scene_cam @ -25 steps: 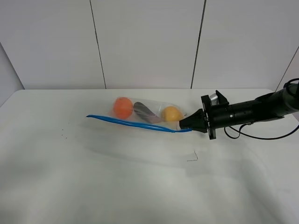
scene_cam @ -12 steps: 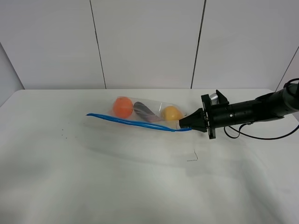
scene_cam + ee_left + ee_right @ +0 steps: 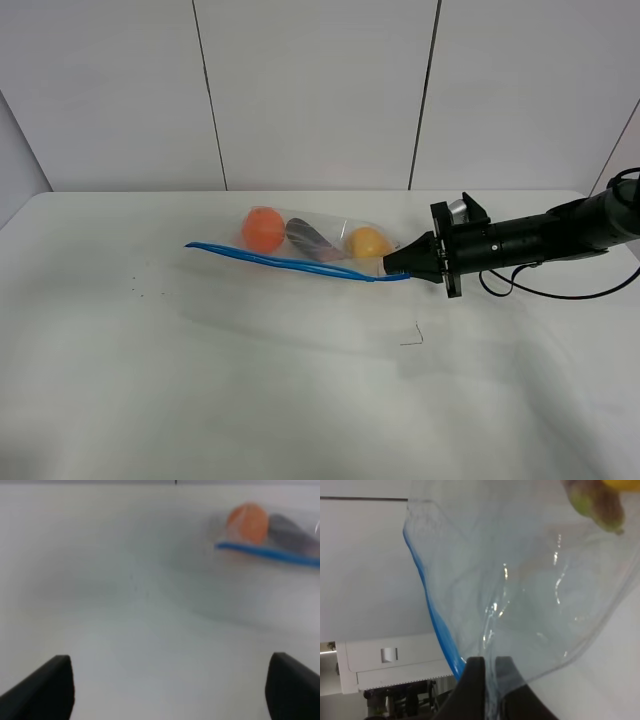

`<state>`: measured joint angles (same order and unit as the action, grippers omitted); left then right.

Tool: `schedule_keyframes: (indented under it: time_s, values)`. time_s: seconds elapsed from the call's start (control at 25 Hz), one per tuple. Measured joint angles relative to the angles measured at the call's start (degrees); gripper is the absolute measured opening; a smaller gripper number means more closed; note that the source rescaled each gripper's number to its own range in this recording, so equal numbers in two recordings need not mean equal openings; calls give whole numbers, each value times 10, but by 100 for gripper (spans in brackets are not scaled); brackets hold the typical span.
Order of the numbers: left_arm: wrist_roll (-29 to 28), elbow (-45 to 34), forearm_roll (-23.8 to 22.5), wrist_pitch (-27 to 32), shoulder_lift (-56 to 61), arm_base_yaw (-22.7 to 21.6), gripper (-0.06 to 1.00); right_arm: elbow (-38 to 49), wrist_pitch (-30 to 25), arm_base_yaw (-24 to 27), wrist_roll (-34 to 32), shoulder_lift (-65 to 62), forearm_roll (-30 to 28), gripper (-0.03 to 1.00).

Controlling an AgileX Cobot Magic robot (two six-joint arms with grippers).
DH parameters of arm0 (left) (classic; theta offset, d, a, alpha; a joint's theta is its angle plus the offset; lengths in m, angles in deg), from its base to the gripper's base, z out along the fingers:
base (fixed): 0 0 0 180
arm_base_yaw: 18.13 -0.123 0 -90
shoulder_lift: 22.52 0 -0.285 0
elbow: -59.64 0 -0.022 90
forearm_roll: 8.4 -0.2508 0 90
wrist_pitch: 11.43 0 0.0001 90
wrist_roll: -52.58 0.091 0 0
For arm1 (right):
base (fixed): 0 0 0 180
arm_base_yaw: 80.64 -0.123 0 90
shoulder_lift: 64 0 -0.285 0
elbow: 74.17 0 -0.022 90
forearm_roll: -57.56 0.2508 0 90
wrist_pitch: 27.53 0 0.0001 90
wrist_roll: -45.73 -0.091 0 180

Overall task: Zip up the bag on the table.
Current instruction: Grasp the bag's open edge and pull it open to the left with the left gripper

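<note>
The clear bag (image 3: 322, 244) lies on the white table (image 3: 250, 390) at the back centre, with an orange (image 3: 263, 229), a purple eggplant (image 3: 312, 240) and a yellow lemon (image 3: 366, 243) inside. Its blue zipper strip (image 3: 290, 264) runs along the near edge. My right gripper (image 3: 393, 268) is shut on the bag's right end by the strip; in the right wrist view its fingers (image 3: 473, 682) pinch the plastic (image 3: 520, 580) beside the blue strip (image 3: 432, 615). My left gripper (image 3: 170, 690) is open and empty, away from the bag (image 3: 280, 535); it is out of the exterior view.
A small dark bent mark (image 3: 412, 338) lies on the table in front of the right gripper. Tiny specks (image 3: 135, 290) sit at the left. The right arm's cable (image 3: 560, 292) hangs near the table's right edge. A panelled wall stands behind.
</note>
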<state>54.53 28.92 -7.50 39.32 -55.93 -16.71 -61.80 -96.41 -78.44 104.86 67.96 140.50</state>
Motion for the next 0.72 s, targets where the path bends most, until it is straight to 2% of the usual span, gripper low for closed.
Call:
schedule_keyframes:
  time_s: [0.08, 0.2, 0.28, 0.52, 0.64, 0.72]
  values:
    - [25, 32, 0, -14, -59, 0, 100, 0, 0, 0, 0, 0, 0, 0]
    - [101, 68, 0, -28, -141, 0, 99, 0, 0, 0, 0, 0, 0, 0]
    - [182, 79, 0, -39, -188, 0, 98, 0, 0, 0, 0, 0, 0, 0]
    - [526, 81, -2, -86, -280, 0, 97, 0, 0, 0, 0, 0, 0, 0]
    - [652, 81, 0, -156, -306, 0, 97, 0, 0, 0, 0, 0, 0, 0]
    - [692, 81, 16, -218, -319, 0, 97, 0, 0, 0, 0, 0, 0, 0]
